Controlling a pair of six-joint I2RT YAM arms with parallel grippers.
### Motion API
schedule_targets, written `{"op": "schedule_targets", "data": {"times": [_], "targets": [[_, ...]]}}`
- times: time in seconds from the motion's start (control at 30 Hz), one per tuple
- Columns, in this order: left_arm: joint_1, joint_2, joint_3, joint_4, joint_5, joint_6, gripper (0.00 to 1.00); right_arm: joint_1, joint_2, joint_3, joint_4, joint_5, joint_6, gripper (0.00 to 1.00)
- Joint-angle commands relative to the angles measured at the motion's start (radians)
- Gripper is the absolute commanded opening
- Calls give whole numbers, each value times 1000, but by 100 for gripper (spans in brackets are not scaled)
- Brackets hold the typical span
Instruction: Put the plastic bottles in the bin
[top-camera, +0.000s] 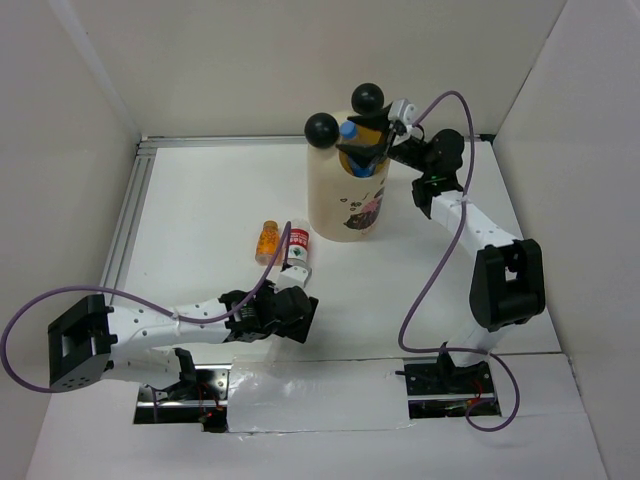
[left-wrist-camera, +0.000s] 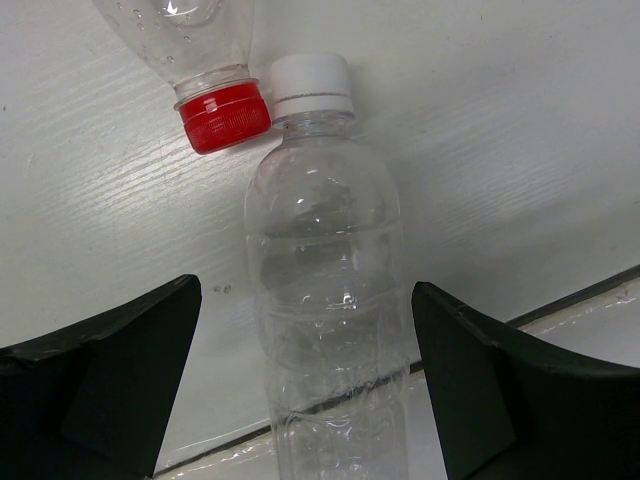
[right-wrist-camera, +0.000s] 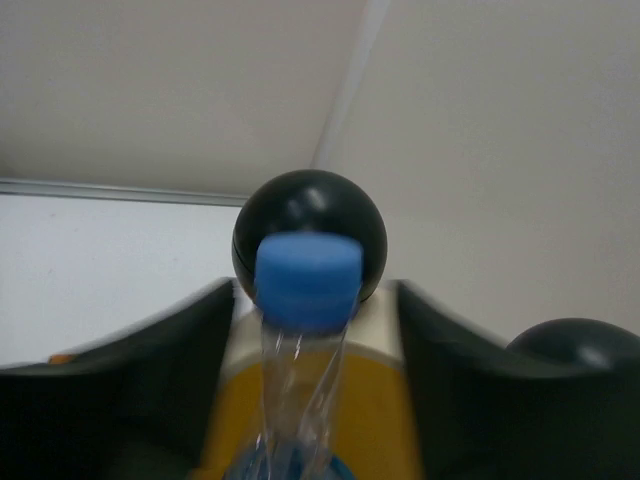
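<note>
Left arm lies low across the near-left of the white table (top-camera: 200, 215). Left gripper (left-wrist-camera: 306, 300): fingers (left-wrist-camera: 120, 380) spread wide, one on each side of a clear white-capped bottle (left-wrist-camera: 325, 290) that lies on the table between them, with a gap on both sides and no contact. A red-capped bottle (left-wrist-camera: 222, 112) lies just beyond it at an angle, its cap right beside the white cap. In the top view, a short amber-orange bottle (top-camera: 267, 241) lies on the table just left of the red-labelled one, both between the left gripper and the bin (top-camera: 345, 205). The bin stands upright at the centre-rear of the table, cream, with a cartoon print on its side and two black ball ears (top-camera: 321, 130) on its rim. Right arm reaches over from the right. Right gripper (top-camera: 361, 155) sits at the bin mouth, with an upright blue-capped bottle (right-wrist-camera: 308, 280) between its fingers (right-wrist-camera: 150, 400), cap up and above the yellow inside of the bin. The fingers stand clear of the bottle's neck. The lower body is out of frame, so I cannot tell whether it is pinched or free.
</note>
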Motion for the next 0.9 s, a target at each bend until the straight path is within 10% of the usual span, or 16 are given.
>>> {"op": "schedule_targets", "data": {"times": [0.0, 0.3, 0.63, 0.87], "targets": [[-6, -7, 33, 14, -11, -6, 99, 9, -49, 24, 8, 10, -20, 98], [-6, 22, 60, 5, -39, 72, 99, -24, -139, 141, -467, -9, -334, 100], [97, 160, 139, -13, 15, 177, 99, -126, -135, 592, -1544, 79, -577, 100], [158, 300, 159, -13, 188, 200, 95, -260, -320, 364, -1691, 31, -594, 90]]}}
